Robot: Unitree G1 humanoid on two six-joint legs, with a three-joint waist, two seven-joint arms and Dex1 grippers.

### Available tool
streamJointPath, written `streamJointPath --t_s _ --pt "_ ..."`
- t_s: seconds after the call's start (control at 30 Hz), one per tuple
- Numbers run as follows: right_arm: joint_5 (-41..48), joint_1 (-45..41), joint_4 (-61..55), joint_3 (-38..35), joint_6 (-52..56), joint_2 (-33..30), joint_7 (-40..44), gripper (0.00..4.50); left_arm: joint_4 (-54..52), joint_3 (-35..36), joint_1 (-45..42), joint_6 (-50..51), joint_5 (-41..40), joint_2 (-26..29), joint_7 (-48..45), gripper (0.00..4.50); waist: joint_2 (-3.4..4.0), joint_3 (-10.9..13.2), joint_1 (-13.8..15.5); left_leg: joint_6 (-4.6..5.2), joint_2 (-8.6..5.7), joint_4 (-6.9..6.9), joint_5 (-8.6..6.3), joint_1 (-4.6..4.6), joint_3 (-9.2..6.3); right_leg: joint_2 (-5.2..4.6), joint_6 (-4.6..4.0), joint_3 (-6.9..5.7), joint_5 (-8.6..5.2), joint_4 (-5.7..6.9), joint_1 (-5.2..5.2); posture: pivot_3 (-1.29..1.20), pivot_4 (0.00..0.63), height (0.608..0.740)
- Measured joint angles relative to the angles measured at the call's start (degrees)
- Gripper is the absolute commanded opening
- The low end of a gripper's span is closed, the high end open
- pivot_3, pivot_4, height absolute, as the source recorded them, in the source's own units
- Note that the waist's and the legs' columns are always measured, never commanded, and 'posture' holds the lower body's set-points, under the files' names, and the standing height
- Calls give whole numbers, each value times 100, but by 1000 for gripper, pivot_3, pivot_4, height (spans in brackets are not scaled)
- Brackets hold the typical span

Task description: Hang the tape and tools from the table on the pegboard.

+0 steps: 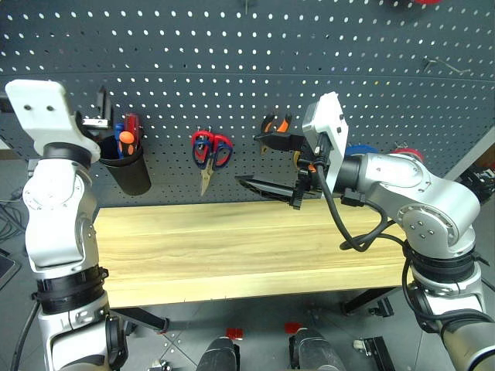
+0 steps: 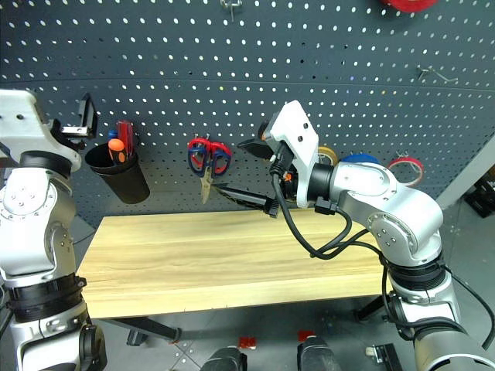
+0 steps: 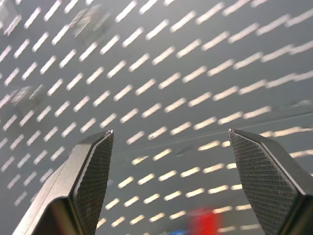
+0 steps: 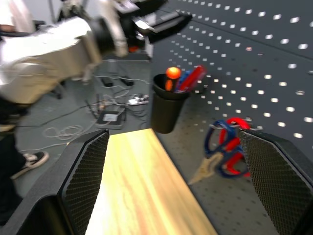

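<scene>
Tabletop (image 1: pixel 232 255) bare, both grippers released and empty, left gripper (image 1: pixel 99 116) up by cup (image 1: pixel 128 171), right gripper (image 1: pixel 280 166) near pliers (image 1: pixel 278 130); scissors (image 1: pixel 209 154), pliers, tape (image 2: pixel 406 166) on pegboard (image 1: pixel 232 69), screwdriver (image 1: pixel 118 131) in cup; probably near done.

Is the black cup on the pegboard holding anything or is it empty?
Holding things: the black cup hangs on the pegboard with screwdriver handles, orange, red and blue, sticking out of its top.
</scene>
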Motion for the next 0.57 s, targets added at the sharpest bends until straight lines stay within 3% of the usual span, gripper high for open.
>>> streamJointPath --t_s 0.13,0.27,0.33,0.57 --pt "-260 386 -78 -68 -337 149 -274 4500 -662 -352 692 298 -35 -89 -268 3952 28 -121 33 2 -7 -3 -1 14 12 13 0 9 0 -1 11 62 15 740" --pt "-886 1347 -54 -55 -1069 241 -530 4500 -795 -352 1458 292 -209 -399 -454 3952 30 -209 129 18 -10 -8 -11 65 22 14 0 15 -1 -12 61 59 9 740" --pt "-1311 1948 245 -51 -1590 430 -783 4500 -714 -241 1864 284 -256 -651 -439 3952 33 -222 186 28 -17 -10 -21 111 37 15 -2 22 -3 -22 104 63 4 740" --pt "-2626 3221 1562 -363 -3380 749 -1579 4500 -365 125 2893 65 -254 -1279 -274 3952 36 -276 348 28 -18 -6 -21 121 54 16 -2 32 -3 -18 106 69 0 740"
